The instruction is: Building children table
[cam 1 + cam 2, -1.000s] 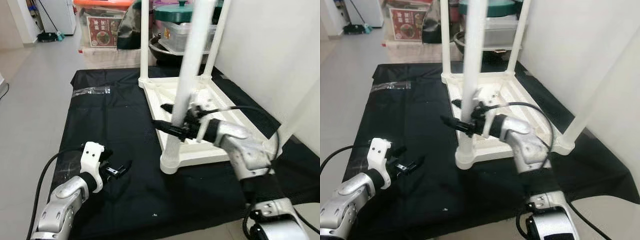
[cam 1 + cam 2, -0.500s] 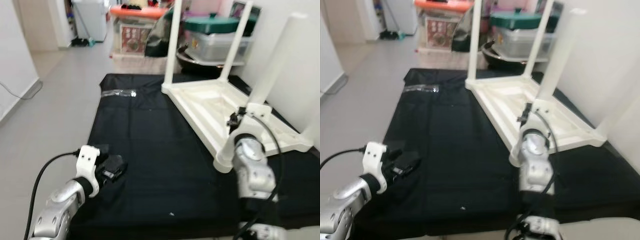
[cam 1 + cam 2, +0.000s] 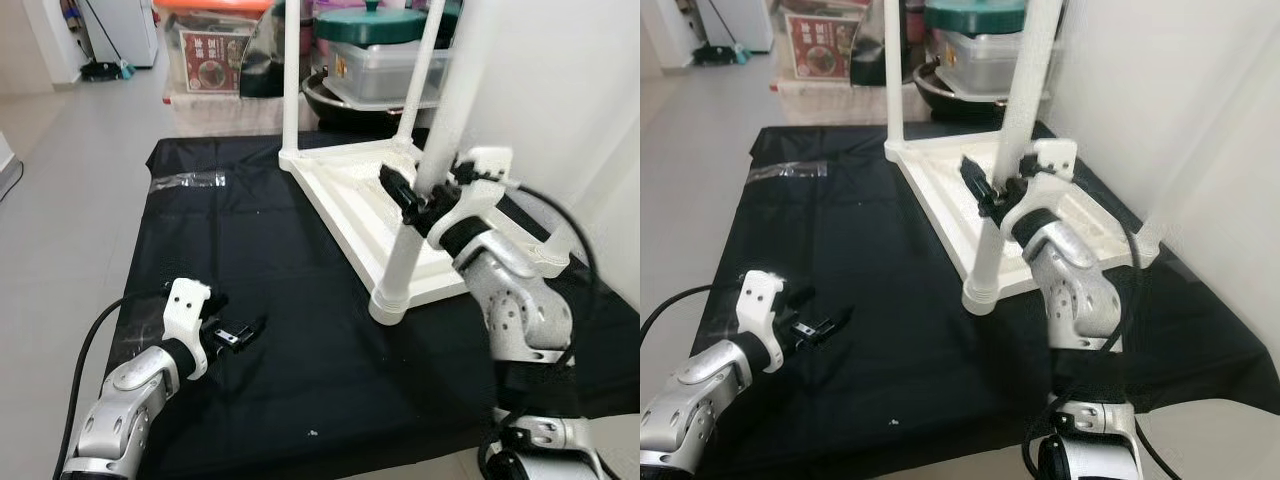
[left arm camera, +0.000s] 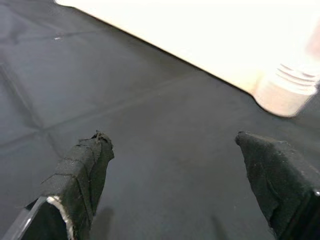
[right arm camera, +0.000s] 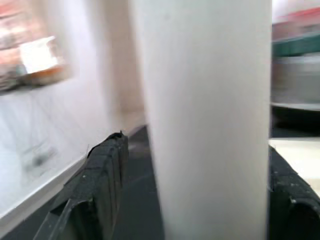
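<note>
Our right gripper [image 3: 412,200] has its fingers spread either side of the near table leg [image 3: 425,175], not clamped. That leg stands up from the upside-down white table [image 3: 345,190] on the black mat [image 3: 250,270]. Our left gripper [image 3: 243,332] hovers wide open over the mat.

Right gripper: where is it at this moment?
The right gripper is at the near table leg of the upturned white table, right of centre in the eye views, jaws either side of the leg above the black mat.
</note>
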`<state>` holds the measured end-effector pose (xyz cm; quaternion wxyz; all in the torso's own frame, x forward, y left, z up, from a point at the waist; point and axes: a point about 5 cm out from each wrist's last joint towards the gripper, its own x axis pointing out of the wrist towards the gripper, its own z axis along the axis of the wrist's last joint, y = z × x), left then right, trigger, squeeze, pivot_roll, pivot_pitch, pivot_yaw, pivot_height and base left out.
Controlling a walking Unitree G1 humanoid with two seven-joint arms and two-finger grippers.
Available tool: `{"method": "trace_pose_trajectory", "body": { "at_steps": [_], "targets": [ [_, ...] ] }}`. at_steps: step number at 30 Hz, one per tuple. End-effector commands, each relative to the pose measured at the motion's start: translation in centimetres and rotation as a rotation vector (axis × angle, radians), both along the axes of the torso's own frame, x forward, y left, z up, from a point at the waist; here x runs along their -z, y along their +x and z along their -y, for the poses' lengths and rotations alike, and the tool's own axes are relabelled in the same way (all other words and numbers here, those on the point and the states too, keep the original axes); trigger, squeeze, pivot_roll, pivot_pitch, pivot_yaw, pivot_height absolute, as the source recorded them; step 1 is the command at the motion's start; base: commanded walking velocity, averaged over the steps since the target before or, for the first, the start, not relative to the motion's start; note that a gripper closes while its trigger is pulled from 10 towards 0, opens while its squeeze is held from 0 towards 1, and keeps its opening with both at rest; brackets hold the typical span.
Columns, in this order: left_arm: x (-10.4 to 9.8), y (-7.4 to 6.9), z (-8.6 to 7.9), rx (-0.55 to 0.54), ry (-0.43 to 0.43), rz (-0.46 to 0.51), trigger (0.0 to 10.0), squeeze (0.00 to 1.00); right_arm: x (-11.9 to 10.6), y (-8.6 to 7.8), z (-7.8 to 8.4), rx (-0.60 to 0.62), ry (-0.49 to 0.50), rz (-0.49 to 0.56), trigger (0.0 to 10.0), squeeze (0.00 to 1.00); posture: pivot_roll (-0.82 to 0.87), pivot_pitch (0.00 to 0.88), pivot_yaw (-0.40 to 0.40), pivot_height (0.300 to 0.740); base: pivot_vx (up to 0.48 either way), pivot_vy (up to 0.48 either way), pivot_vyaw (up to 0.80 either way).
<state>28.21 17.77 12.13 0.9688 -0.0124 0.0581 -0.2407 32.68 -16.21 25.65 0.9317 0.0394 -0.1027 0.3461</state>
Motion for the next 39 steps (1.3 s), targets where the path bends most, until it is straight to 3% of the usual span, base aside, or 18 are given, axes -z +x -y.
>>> {"method": "trace_pose_trajectory", "body": {
  "at_steps": [1, 10, 11, 13, 14, 15, 19, 20, 21, 23, 25, 27, 30, 31, 32, 35, 36, 39],
  "targets": [
    [0.5, -0.2, 0.1, -0.003, -0.001, -0.014, 10.0, 0.0, 0.3, -1.3, -1.5, -0.256, -0.108, 0.03, 10.0, 0.0, 0.04, 0.0, -0.096, 0.74, 0.0, 0.0, 0.0],
    [0.3, 0.0, 0.3, -0.005, -0.004, -0.007, 10.0, 0.0, 4.0, -1.6, -4.7, -0.517, -0.204, -0.051, 10.0, 0.0, 0.07, 0.0, -0.112, 0.74, 0.0, 0.0, 0.0],
    [0.2, -0.1, 0.2, -0.007, -0.004, -0.005, 10.0, 0.0, 4.1, -1.5, -5.5, -0.533, -0.185, -0.051, 6.4, 0.0, 0.07, 0.0, -0.113, 0.74, 0.0, 0.0, 0.0],
    [0.2, -0.1, 0.2, -0.007, -0.004, -0.005, 10.0, 0.0, 4.1, -1.5, -5.5, -0.533, -0.185, -0.051, 6.4, 0.0, 0.07, 0.0, -0.113, 0.74, 0.0, 0.0, 0.0],
    [0.2, -0.1, 0.0, -0.01, -0.002, -0.006, 10.0, 0.0, 4.3, -1.5, -6.4, -0.529, -0.184, -0.049, 4.6, 0.0, 0.07, 0.0, -0.112, 0.74, 0.0, 0.0, 0.0],
    [0.3, -0.2, 0.0, -0.012, -0.001, -0.008, 10.0, 0.0, 4.7, -1.3, -7.2, -0.478, -0.18, -0.069, 0.0, 0.0, 0.06, 0.0, -0.114, 0.74, 0.0, 0.0, 0.0],
    [0.4, -0.3, 0.0, -0.014, -0.002, -0.011, 10.0, 0.0, 5.7, -0.6, -7.6, -0.343, -0.199, -0.112, 0.0, 0.0, 0.06, 0.0, -0.115, 0.74, 0.0, 0.0, 0.0],
    [0.5, -0.3, 0.1, -0.015, -0.004, -0.012, 10.0, 0.0, 6.8, 1.0, -6.7, -0.091, -0.241, -0.187, 0.0, 0.0, 0.06, 0.0, -0.115, 0.74, 0.0, 0.0, 0.0],
    [0.5, -0.3, 0.1, -0.015, -0.004, -0.012, 10.0, 0.0, 6.8, 1.0, -6.7, -0.091, -0.241, -0.187, 0.0, 0.0, 0.06, 0.0, -0.115, 0.74, 0.0, 0.0, 0.0],
    [0.6, -0.4, 0.1, -0.018, -0.005, -0.014, 10.0, 0.0, 8.9, 2.5, -1.7, 0.544, -0.187, -0.356, 0.0, 0.0, 0.06, 0.0, -0.118, 0.74, 0.0, 0.0, 0.0],
    [0.6, -0.4, 0.1, -0.018, -0.005, -0.014, 10.0, 0.0, 8.9, 2.5, -1.7, 0.544, -0.187, -0.356, 0.0, 0.0, 0.06, 0.0, -0.118, 0.74, 0.0, 0.0, 0.0],
    [0.6, -0.4, 0.0, -0.023, -0.005, -0.016, 10.0, 0.0, 10.3, 0.7, 1.6, 0.874, -0.121, -0.44, 0.0, 0.0, 0.06, 0.0, -0.115, 0.74, 0.0, 0.0, 0.0],
    [0.7, -0.5, 0.0, -0.023, -0.004, -0.017, 10.0, 0.0, 10.3, -0.5, 1.4, 0.898, -0.115, -0.434, 0.0, 0.0, 0.06, 0.0, -0.115, 0.74, 0.0, 0.0, 0.0],
    [0.7, -0.5, 0.0, -0.021, -0.004, -0.019, 10.0, 0.0, 9.9, -1.1, 0.2, 0.837, -0.137, -0.403, 2.8, 0.0, 0.05, 0.0, -0.107, 0.74, 0.0, 0.0, 0.0],
    [0.7, -0.5, 0.0, -0.019, -0.004, -0.02, 10.0, 0.0, 9.3, -1.5, -0.8, 0.786, -0.131, -0.375, 10.0, 0.0, 0.04, 0.0, -0.103, 0.74, 0.0, 0.0, 0.0],
    [0.7, -0.3, 0.1, -0.012, -0.002, -0.019, 10.0, 0.0, 7.6, -1.1, -2.7, 0.63, -0.069, -0.294, 10.0, 0.0, 0.04, 0.0, -0.103, 0.74, 0.0, 0.0, 0.0],
    [0.7, -0.3, 0.1, -0.011, -0.002, -0.017, 10.0, 0.0, 6.7, -0.7, -2.7, 0.606, -0.054, -0.26, 10.0, 1.0, 0.05, 0.0, -0.106, 0.74, 0.0, 0.0, 0.0],
    [0.6, -0.2, 0.1, -0.011, -0.003, -0.015, 10.0, 0.0, 5.2, 0.4, -2.5, 0.557, -0.018, -0.231, 10.0, 1.0, 0.05, 0.0, -0.106, 0.74, 0.0, 0.0, 0.0]
  ]
}}
